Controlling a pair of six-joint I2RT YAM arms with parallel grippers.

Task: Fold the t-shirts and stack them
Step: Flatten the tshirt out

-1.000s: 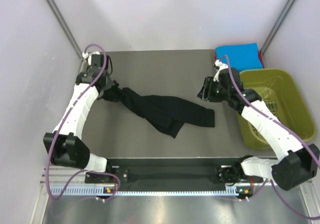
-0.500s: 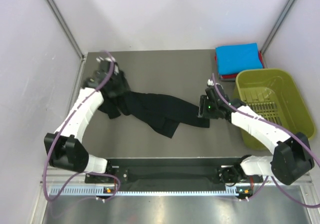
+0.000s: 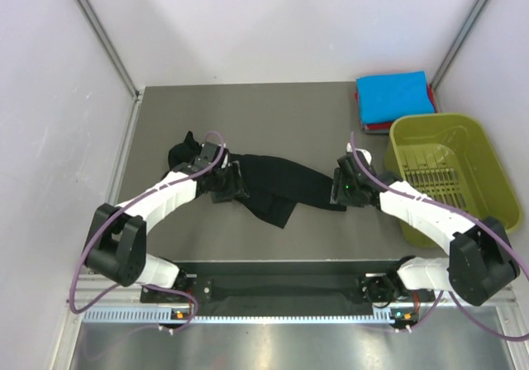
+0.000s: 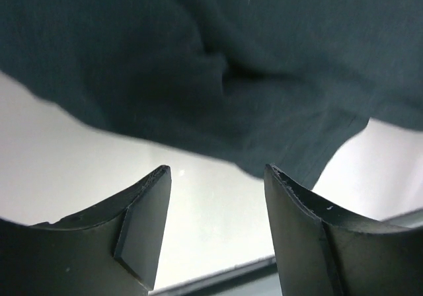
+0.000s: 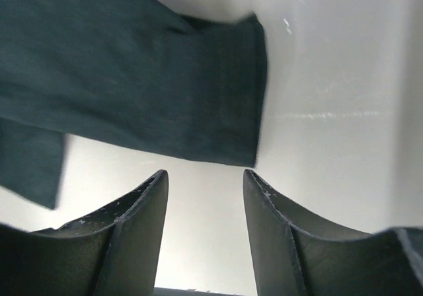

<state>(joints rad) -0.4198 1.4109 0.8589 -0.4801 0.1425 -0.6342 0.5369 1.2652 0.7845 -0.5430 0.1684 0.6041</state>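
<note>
A black t-shirt (image 3: 281, 184) lies crumpled in a long strip across the middle of the table. My left gripper (image 3: 230, 185) sits low over its left part, open, with dark cloth (image 4: 218, 65) just beyond the fingertips (image 4: 149, 203) and bare table between them. My right gripper (image 3: 342, 187) is at the shirt's right end, also open and holding nothing; the shirt's edge (image 5: 165, 84) lies just ahead of my right gripper (image 5: 205, 173). A folded bright blue t-shirt (image 3: 395, 95) rests on a red one (image 3: 376, 126) at the back right corner.
An olive-green plastic basket (image 3: 483, 163) stands at the right edge, close beside my right arm and just in front of the folded stack. Grey walls with metal posts enclose the table on the left, back and right.
My left gripper opened, let go of the shirt's left end and swung from the back left corner down onto the shirt. My right gripper dropped from near the stack to the shirt's right end.
</note>
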